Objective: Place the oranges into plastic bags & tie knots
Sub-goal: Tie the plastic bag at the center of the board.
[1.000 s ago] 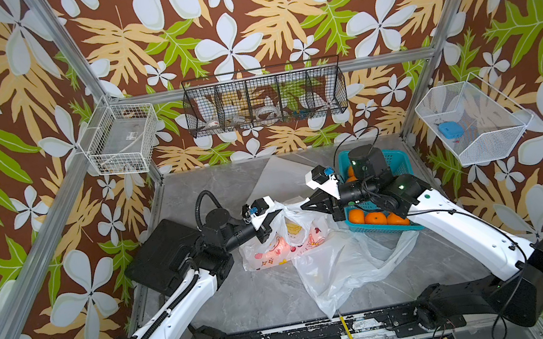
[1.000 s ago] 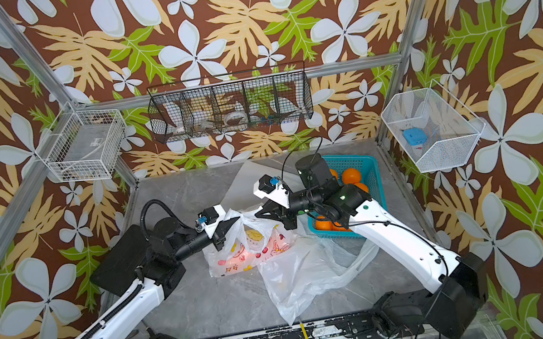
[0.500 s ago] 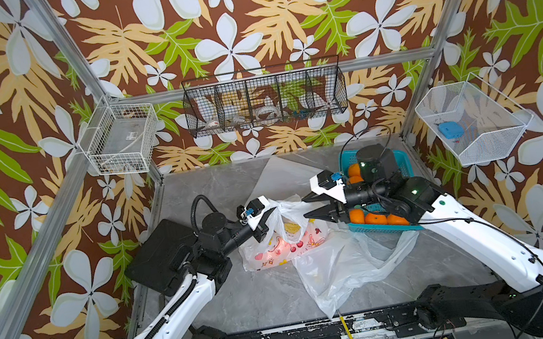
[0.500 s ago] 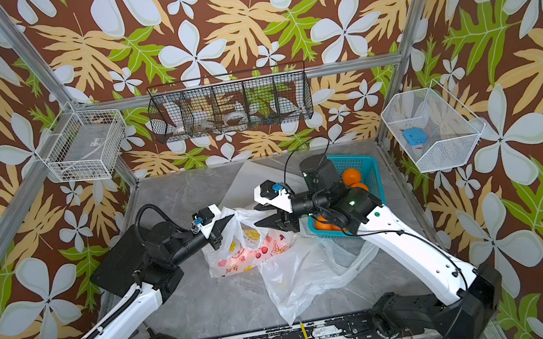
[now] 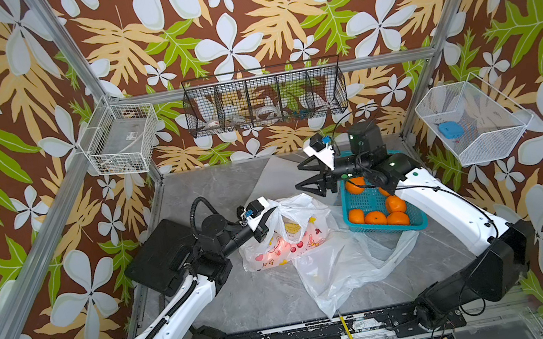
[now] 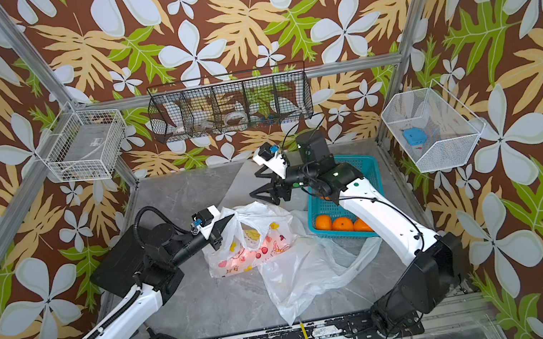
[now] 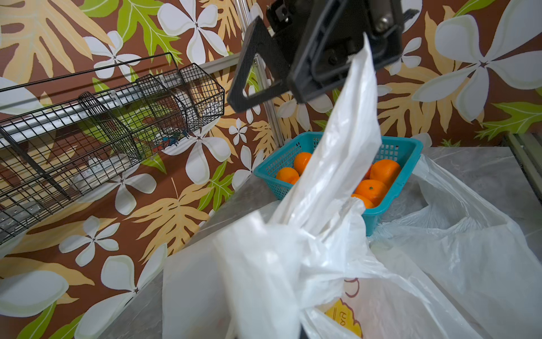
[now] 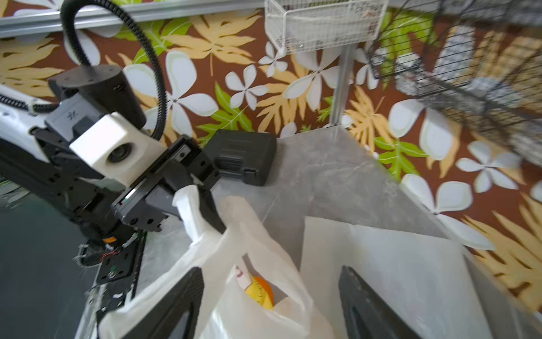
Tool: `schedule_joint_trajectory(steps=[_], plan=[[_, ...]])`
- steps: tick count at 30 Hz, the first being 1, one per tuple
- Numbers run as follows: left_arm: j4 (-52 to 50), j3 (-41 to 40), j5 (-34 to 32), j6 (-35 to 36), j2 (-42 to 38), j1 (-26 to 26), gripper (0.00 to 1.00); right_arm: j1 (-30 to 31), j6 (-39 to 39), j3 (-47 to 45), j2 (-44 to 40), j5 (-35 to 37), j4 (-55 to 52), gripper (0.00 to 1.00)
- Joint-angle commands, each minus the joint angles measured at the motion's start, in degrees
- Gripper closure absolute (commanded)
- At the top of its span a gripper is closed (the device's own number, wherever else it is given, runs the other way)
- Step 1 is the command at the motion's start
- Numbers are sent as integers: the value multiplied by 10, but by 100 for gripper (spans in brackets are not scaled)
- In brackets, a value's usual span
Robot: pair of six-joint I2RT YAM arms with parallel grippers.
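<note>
Right wrist view shows the left claw [image 8: 209, 218] clamped on one handle [image 8: 187, 202] of the translucent white cartoon-printed plastic bag [image 8: 252, 243] just beneath the wide-open, empty right claw [image 8: 271, 270]; knot-tying seems in hand, so that claw next needs the free handle [image 7: 346, 141].

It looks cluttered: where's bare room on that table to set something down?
Bare grey table: the back left corner, behind the printed bag, and the front left, between the left arm and the empty bag. Crowded: the middle and right, with bags and teal basket.
</note>
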Motion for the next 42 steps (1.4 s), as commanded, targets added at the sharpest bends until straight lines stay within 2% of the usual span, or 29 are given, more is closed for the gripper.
schedule_joint_trajectory(steps=[1,8,17,23,28,30,34,42], plan=[[15,-1,1,7,-3,0,100,21,-25,-13,5,-32,-21,21],[12,-1,3,11,-4,0,100,65,-17,-41,27,1,-18,22],[12,-3,4,14,-8,0,100,74,-5,-52,46,31,-10,31],[9,-4,4,15,-9,-1,100,69,-10,-36,2,25,-12,21],[10,-6,5,14,-10,0,100,30,39,-41,-35,0,45,19],[10,-7,5,13,-10,0,100,27,36,-38,-32,23,37,21],[12,-8,5,13,-10,0,100,25,35,-36,-15,40,21,33],[12,-7,-3,15,-13,-1,100,36,25,-84,-16,-9,17,32]])
